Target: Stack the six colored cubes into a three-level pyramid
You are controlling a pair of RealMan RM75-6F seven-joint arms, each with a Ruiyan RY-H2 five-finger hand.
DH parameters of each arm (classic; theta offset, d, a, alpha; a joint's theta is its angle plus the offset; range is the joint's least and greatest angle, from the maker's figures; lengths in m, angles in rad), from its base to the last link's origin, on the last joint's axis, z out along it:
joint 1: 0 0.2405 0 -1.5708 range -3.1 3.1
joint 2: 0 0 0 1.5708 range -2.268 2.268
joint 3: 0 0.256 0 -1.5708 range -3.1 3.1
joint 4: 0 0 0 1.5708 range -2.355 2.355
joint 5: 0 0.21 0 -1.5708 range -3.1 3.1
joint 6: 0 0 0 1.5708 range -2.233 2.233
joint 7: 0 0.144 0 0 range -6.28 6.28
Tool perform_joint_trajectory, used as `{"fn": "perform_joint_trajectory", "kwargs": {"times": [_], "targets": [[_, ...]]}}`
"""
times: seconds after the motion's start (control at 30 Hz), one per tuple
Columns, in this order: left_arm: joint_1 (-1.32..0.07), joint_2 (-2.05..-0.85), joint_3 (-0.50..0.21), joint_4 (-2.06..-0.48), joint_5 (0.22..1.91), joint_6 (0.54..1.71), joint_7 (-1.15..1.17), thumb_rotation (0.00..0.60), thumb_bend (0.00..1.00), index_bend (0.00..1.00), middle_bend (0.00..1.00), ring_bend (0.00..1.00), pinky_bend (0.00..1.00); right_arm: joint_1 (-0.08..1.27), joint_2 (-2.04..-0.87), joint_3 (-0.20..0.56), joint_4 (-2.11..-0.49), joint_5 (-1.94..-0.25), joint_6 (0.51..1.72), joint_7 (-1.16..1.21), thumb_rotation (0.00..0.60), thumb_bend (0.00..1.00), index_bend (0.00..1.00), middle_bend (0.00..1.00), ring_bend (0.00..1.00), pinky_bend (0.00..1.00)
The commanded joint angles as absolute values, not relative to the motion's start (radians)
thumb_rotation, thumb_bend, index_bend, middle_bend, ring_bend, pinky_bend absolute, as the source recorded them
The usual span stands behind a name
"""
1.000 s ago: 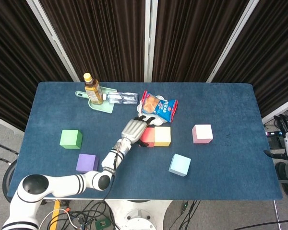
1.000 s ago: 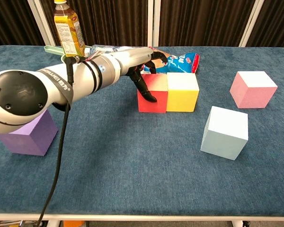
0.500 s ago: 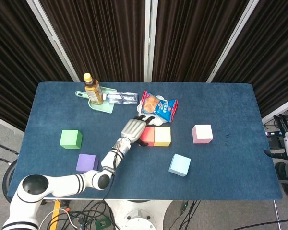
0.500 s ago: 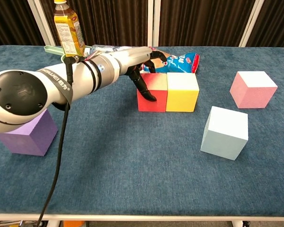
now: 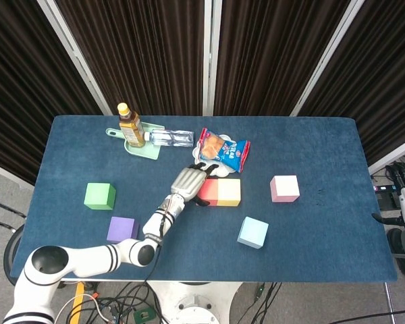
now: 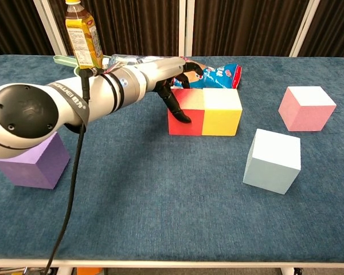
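My left hand (image 5: 189,181) (image 6: 175,86) rests against the red cube (image 5: 206,193) (image 6: 186,114), with fingers over its far top edge and the thumb down its left face. The red cube stands on the table, flush against the yellow cube (image 5: 229,192) (image 6: 222,112) on its right. A pink cube (image 5: 284,187) (image 6: 307,107) lies further right, and a light blue cube (image 5: 252,232) (image 6: 272,160) is nearer the front. The green cube (image 5: 99,196) and the purple cube (image 5: 121,229) (image 6: 28,160) sit at the left. My right hand is off to the right, beside the table.
Behind the cubes lies a blue snack bag (image 5: 224,148) (image 6: 221,75). A tea bottle (image 5: 130,125) (image 6: 83,35) and a lying clear bottle (image 5: 170,138) rest on a green board (image 5: 146,151) at the back left.
My left hand has nudged the red cube a little to the right, and the yellow cube has shifted with it. The other cubes have not moved.
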State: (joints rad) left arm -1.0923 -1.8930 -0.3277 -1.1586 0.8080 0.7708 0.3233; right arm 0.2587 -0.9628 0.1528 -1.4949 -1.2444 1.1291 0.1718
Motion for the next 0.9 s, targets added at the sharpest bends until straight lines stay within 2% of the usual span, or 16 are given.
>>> {"fn": "perform_joint_trajectory", "kwargs": {"times": [0.03,0.17,0.27,0.57,0.73,0.9], "targets": [[-1.092,-1.888,-0.325,-1.161,0.805,0.76,0.319,0.6,0.14,0.1,0.26,0.11,0.18,0.258,-0.963,0.152,-1.494,-1.244,1.128,0.173,0.6,0.04,0.0,0.0,0.0,0.0],[-1.087,-1.88,-0.318,-1.168,0.82,0.757,0.307,0.6,0.11,0.08,0.1,0.11,0.18,0.258,-0.965,0.152,-1.492,-1.242,1.125,0.173,0.6,0.04,0.0,0.0,0.0,0.0],[-1.082,-1.877,-0.319,-1.172,0.836,0.761,0.288,0.6,0.09,0.07,0.05,0.11,0.19,0.257,-0.965,0.153,-1.491,-1.242,1.127,0.174,0.6,0.04,0.0,0.0,0.0,0.0],[-1.059,-1.832,-0.308,-1.253,0.879,0.787,0.271,0.6,0.02,0.06,0.02,0.09,0.19,0.264,-0.962,0.152,-1.5,-1.25,1.12,0.162,0.6,0.04,0.0,0.0,0.0,0.0],[-1.002,-1.719,-0.282,-1.404,0.914,0.856,0.293,0.6,0.0,0.06,0.02,0.05,0.19,0.29,-0.966,0.15,-1.508,-1.264,1.096,0.128,0.6,0.04,0.0,0.0,0.0,0.0],[-0.886,-1.567,-0.222,-1.549,1.003,0.997,0.297,0.6,0.0,0.06,0.02,0.03,0.18,0.351,-0.979,0.154,-1.501,-1.273,1.032,0.059,0.6,0.04,0.0,0.0,0.0,0.0]]}}
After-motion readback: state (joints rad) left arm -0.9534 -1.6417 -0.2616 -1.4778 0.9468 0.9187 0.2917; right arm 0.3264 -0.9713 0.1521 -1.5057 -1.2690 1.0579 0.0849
